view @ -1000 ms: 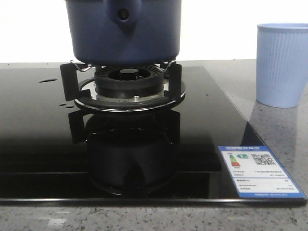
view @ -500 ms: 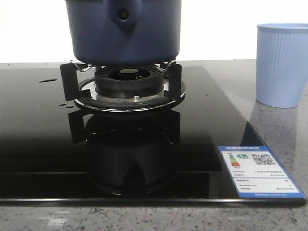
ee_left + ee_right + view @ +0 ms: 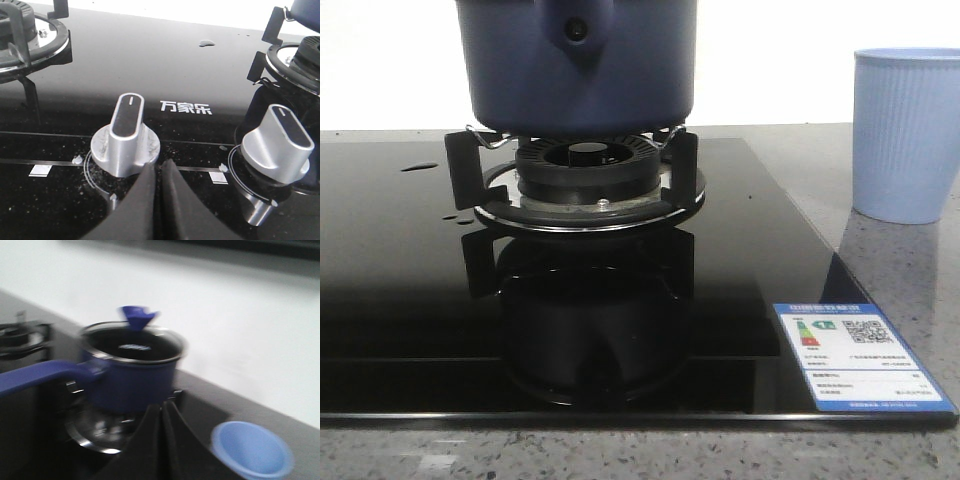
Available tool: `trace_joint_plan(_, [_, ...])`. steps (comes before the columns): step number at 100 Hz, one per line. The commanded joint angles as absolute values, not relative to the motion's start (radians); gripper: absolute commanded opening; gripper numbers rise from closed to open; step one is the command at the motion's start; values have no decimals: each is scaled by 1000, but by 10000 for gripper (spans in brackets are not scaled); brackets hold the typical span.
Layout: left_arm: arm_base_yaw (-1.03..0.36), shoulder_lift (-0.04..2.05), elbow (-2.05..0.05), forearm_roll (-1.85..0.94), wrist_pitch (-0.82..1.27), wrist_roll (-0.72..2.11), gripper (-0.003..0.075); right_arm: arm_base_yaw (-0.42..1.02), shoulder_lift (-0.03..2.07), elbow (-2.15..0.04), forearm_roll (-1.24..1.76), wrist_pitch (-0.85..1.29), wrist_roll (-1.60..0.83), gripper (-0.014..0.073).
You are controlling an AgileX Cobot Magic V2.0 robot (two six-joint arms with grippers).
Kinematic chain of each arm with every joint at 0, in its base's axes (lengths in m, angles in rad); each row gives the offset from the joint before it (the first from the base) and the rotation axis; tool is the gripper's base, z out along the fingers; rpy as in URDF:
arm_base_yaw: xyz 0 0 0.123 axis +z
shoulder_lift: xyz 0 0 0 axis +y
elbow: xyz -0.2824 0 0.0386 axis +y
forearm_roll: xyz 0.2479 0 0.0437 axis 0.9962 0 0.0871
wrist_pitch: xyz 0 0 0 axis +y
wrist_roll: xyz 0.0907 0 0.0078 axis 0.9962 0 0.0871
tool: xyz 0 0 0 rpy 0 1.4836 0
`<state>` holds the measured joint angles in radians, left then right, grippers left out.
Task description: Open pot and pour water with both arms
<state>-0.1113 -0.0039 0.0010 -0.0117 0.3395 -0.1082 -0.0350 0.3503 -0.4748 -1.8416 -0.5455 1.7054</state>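
The dark navy-blue pot (image 3: 578,65) sits on the gas burner (image 3: 588,180) of the black glass hob; its handle mount with a small hole faces me. In the blurred right wrist view the pot (image 3: 132,372) carries a glass lid with a blue knob (image 3: 137,317), and its long handle (image 3: 37,375) points away to one side. The light blue ribbed cup (image 3: 905,135) stands right of the hob, also in the right wrist view (image 3: 252,450). My right gripper (image 3: 161,407) is shut and empty, short of the pot. My left gripper (image 3: 159,167) is shut and empty by a silver knob (image 3: 126,137).
A second silver knob (image 3: 277,145) sits near the first. Another burner (image 3: 25,35) lies further along the hob. A blue energy label (image 3: 860,358) sticks to the hob's front right corner. Water drops (image 3: 420,167) lie on the glass. The grey stone counter (image 3: 890,270) surrounds the hob.
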Motion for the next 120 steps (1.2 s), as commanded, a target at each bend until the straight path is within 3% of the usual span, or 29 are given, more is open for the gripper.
trace_joint_plan(1, [-109,-30,34,-21,311,-118,-19,-34,360,-486,-1822,-375,1703,-70])
trace_joint_plan(16, [-109,-30,34,-21,311,-118,-19,-34,360,-441,-1585,-199,1526,-71])
trace_joint_plan(33, [-109,-30,34,-21,311,-118,-19,-34,336,-418,-904,-83,698,-70])
trace_joint_plan(38, [-109,-30,34,-21,311,-118,-19,-34,313,-418,-759,-37,569,-70])
trace_joint_plan(67, [-109,-30,34,-21,311,-118,-19,-34,298,-365,-724,84,550,-70])
trace_joint_plan(86, [-109,-30,34,-21,311,-118,-19,-34,286,-251,-605,-11,545,-71])
trace_joint_plan(107, [-109,-30,34,-21,311,-118,-19,-38,200,-74,-292,-65,256,-70])
trace_joint_plan(120, [-109,-30,34,-21,311,-118,-19,-57,137,4,-280,-47,250,-70])
